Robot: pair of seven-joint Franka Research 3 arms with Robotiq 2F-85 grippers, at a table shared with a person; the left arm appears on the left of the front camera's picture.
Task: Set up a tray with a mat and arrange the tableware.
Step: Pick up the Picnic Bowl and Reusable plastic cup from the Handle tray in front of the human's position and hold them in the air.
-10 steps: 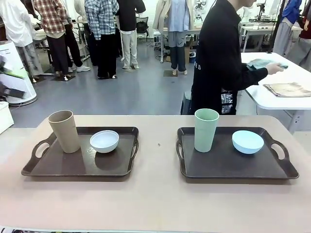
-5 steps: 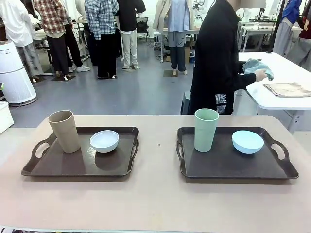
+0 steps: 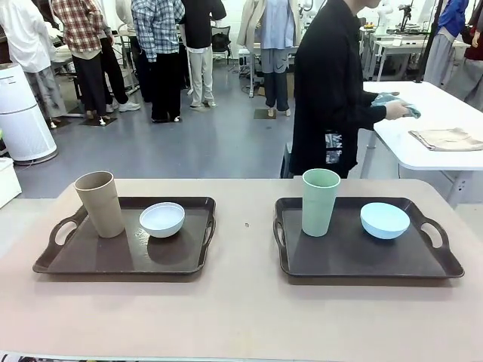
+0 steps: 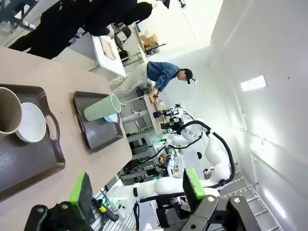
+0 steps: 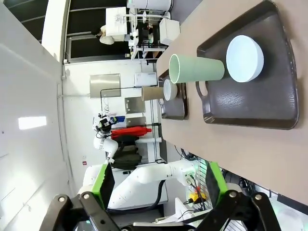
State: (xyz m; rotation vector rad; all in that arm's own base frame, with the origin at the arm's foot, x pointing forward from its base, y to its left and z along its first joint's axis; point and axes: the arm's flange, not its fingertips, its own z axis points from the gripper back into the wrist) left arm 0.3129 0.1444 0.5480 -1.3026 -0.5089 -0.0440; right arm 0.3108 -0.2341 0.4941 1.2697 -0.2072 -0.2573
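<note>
On the left dark tray (image 3: 98, 258) stand a tan cup (image 3: 99, 204) and a white bowl (image 3: 162, 219). A pale green cup (image 3: 320, 201) and a light blue bowl (image 3: 385, 220) sit on the right dark tray (image 3: 355, 258). In the left wrist view my left gripper (image 4: 137, 192) is open and holds nothing, high above the table, with the tan cup (image 4: 7, 110) and green cup (image 4: 102, 108) far below. The right wrist view has my right gripper (image 5: 159, 187) open and bare too, well clear of the green cup (image 5: 196, 69) and blue bowl (image 5: 245, 58).
A person in black (image 3: 328, 90) stands behind the table's far edge, one hand on a blue cloth (image 3: 396, 102) on a white side table (image 3: 423, 154). A folded tan cloth (image 3: 447, 138) lies there too. Bare tabletop runs between and in front of the trays.
The person has turned and drawn the hand with the blue cloth back toward the body along the side table. Trays, cups and bowls have not moved.
</note>
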